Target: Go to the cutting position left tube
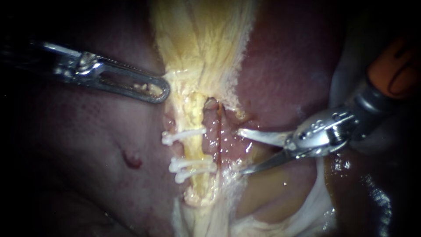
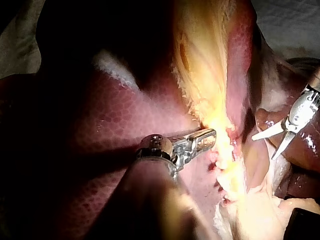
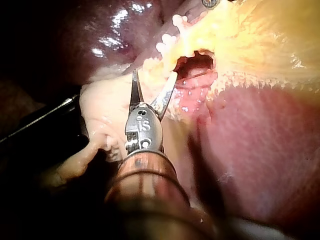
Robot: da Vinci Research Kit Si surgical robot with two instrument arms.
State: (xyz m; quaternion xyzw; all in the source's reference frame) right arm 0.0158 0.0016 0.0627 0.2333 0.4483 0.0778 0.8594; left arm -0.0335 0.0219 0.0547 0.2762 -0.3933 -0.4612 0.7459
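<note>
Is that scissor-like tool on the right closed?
No, the right instrument shows a clear gap between its two blades, which hold nothing.

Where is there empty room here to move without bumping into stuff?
Free: the bare liver below the left instrument, which grips the yellow tissue, and left of the clips; also liver above the right instrument. Crowded: the clipped tube and red tube beside its open jaws.

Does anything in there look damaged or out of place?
A small dark-red pit mars the otherwise smooth liver, left of the white clips. It looks like a nick. Nothing else stands out.
</note>
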